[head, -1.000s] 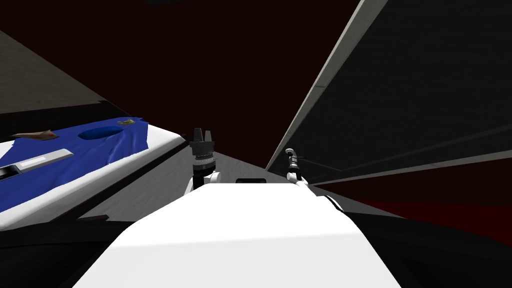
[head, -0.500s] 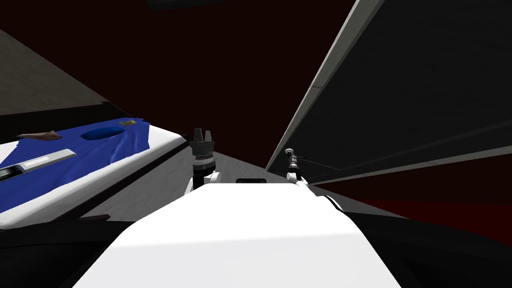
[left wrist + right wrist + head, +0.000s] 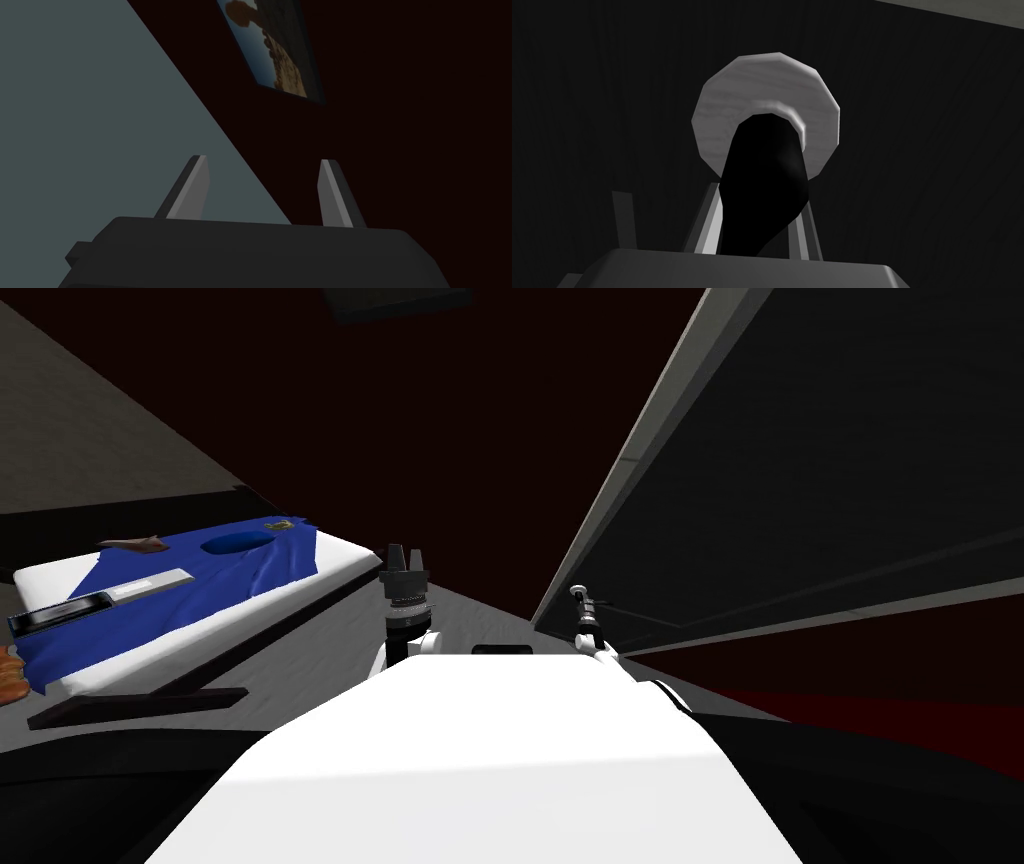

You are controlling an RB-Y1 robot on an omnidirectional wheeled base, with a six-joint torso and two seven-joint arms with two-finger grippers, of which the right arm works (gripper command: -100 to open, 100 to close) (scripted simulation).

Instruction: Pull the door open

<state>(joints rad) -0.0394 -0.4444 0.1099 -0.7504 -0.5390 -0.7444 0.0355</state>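
While the right pincer [image 3: 759,202] is clenched on the black handle [image 3: 762,170], its two blades pressing the handle's sides just short of the round grey plate [image 3: 717,115] behind it, the grasp looks settled and the pull itself seems to be the step in hand. From the head camera the door [image 3: 800,468] is a broad dark panel filling the robot's 1 to 3 o'clock, its light grey edge [image 3: 640,448] slanting away toward 12 o'clock, and the handle sits low on it at about 1 o'clock, close ahead of the robot. How far the panel has swung from its frame cannot be told from these views. The left pincer [image 3: 263,161] is released, blades well apart and grasping nothing, raised at roughly 11 o'clock and well apart from the door. A bed [image 3: 345,553] with a blue cover [image 3: 150,608] lies out at 9 to 10 o'clock. The next move probably calls for drawing the right hand back toward 6 o'clock along the door's arc, with the grip firm so the blades do not slide off the handle, and likely backing the base so the panel has room to swing
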